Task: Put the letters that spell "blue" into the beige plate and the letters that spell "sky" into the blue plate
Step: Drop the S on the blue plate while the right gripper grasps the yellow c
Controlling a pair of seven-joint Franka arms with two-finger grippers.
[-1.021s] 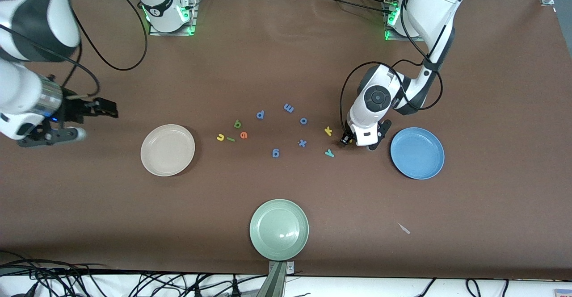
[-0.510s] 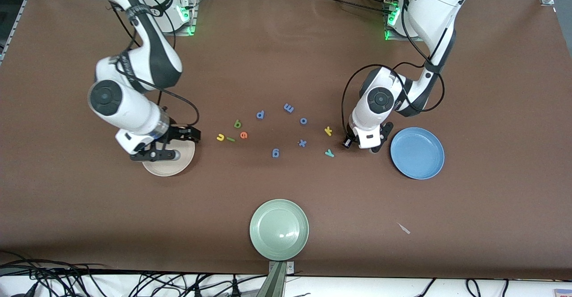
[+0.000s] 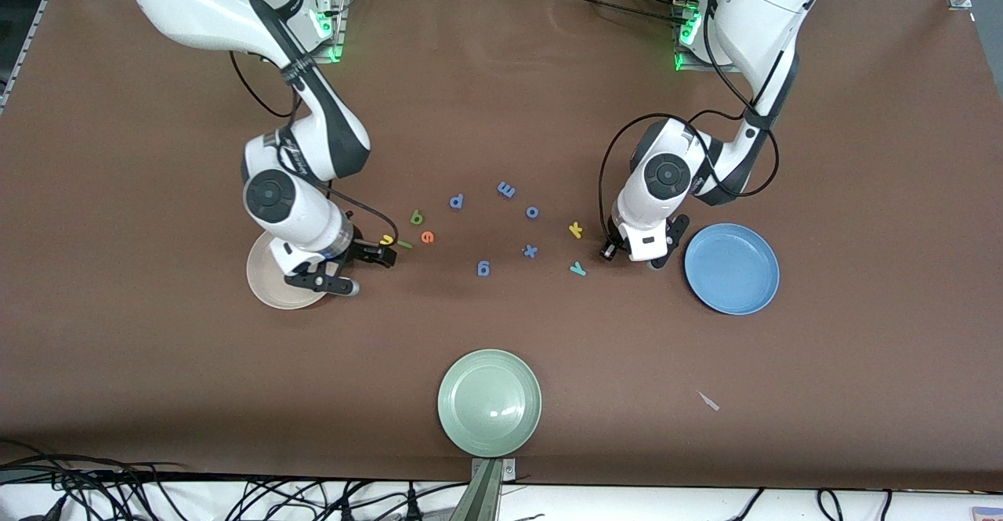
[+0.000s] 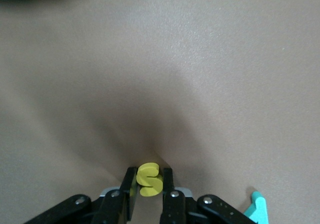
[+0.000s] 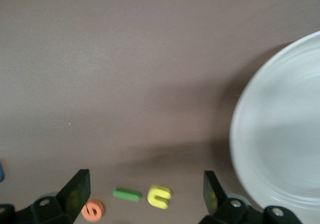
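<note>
While my left gripper (image 4: 148, 184) sits low at the brown table (image 3: 501, 333), its two fingers are pinched tight on the yellow s (image 4: 149, 179), the small foam letter caught upright between the pads in the left wrist view. From the front camera the wrist hides that letter. Just beside this gripper, toward the right arm's end of the table, lie the yellow k (image 3: 575, 229) and the teal y (image 3: 577, 269), each flat on the cloth and apart from each other; the y's tip also shows at the edge of the left wrist view. On the gripper's other flank, near it, rests the blue plate (image 3: 732, 269), round with a shallow rim and holding nothing. My right gripper (image 5: 145, 184) hangs with its jaws spread wide and nothing between them, over the table's cloth at the rim of the beige plate (image 3: 266, 286). Under it and between its fingers I see the yellow u (image 5: 159, 196), with the light green l (image 5: 127, 194) beside that and the orange e (image 5: 92, 210) next along. The dark green b (image 3: 416, 217) lies close by that row.
</note>
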